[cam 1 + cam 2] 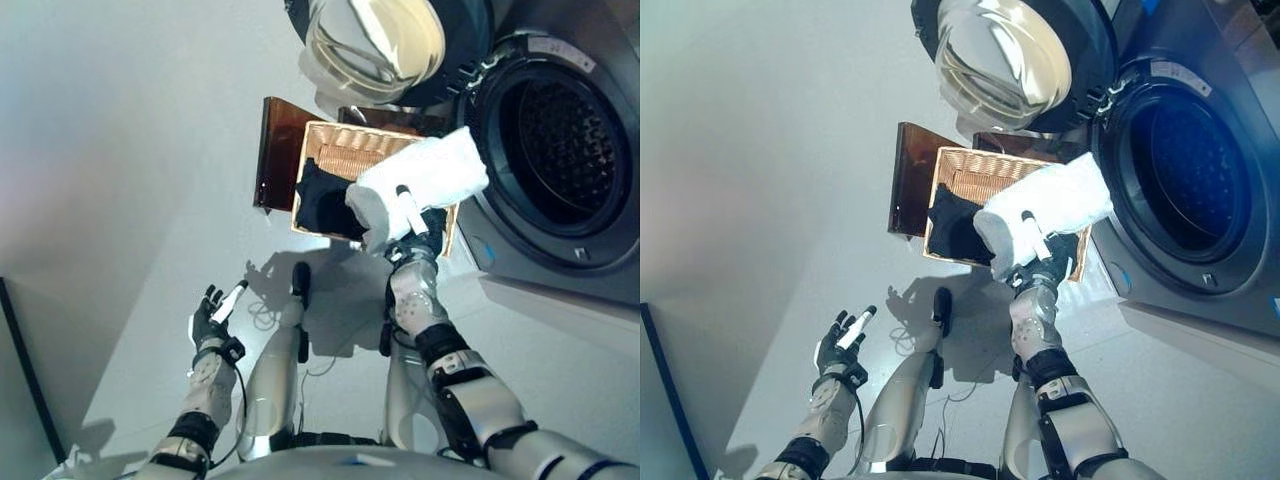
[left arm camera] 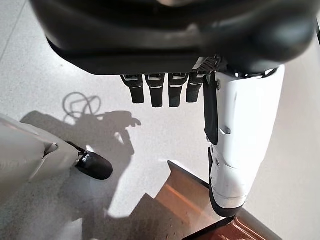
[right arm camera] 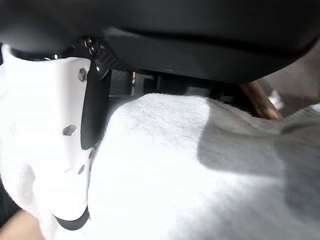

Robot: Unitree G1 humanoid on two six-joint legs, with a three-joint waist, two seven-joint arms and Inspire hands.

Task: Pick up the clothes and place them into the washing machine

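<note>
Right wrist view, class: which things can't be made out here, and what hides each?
- Right hand fingers: buried in the white cloth.
- Wicker basket contents: mostly covered by that cloth; only a black garment shows.
- Washing machine drum interior: out of this view altogether.

No readable text, numbers or signs anywhere. The washing machine [image 1: 560,150] carries a pale label strip [image 1: 560,52] on its upper door rim and a small blue mark [image 1: 489,250] on its lower front, both too small to read. Nothing printed shows on the basket [image 1: 970,175] or the clothes.
</note>
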